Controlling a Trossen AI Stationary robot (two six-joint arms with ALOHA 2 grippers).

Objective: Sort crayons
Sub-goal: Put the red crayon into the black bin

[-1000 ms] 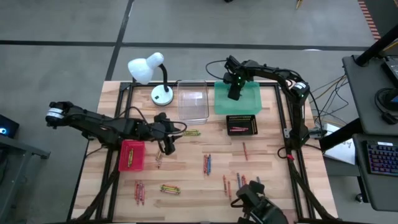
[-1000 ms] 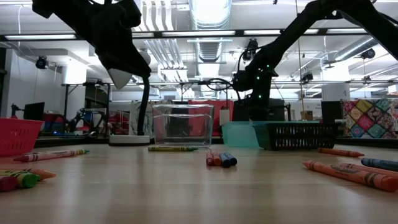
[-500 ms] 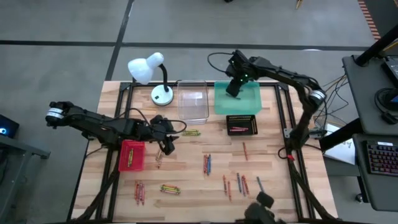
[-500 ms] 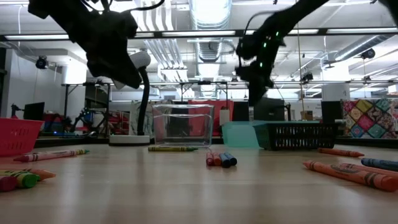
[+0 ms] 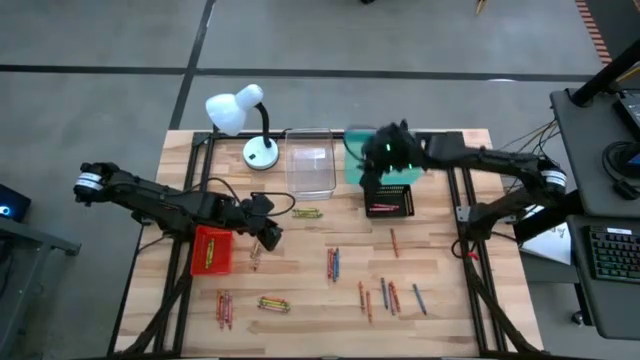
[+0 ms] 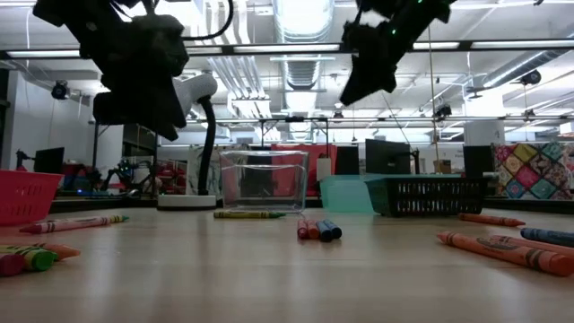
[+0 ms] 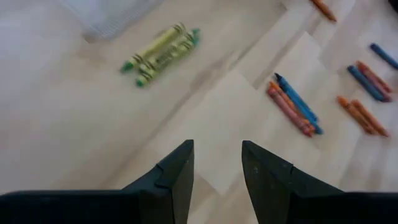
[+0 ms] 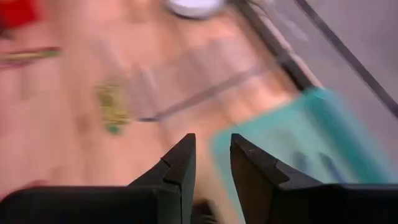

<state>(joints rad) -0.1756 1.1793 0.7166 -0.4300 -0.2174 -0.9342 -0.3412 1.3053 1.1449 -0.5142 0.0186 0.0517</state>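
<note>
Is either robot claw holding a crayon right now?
No. The left claw and the right claw both show an empty gap between their fingers. No crayon is held.

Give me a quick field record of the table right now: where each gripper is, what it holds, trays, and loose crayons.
left gripper: open, empty, above the table beside the red tray
right gripper: open, empty, raised over the teal tray, near the black tray
clear tray: looks empty
red tray: crayons inside
black tray: crayons inside
loose crayons: yellow-green pair by the clear tray; red and blue group mid-table; more near the front edge
desk lamp: back left
</note>
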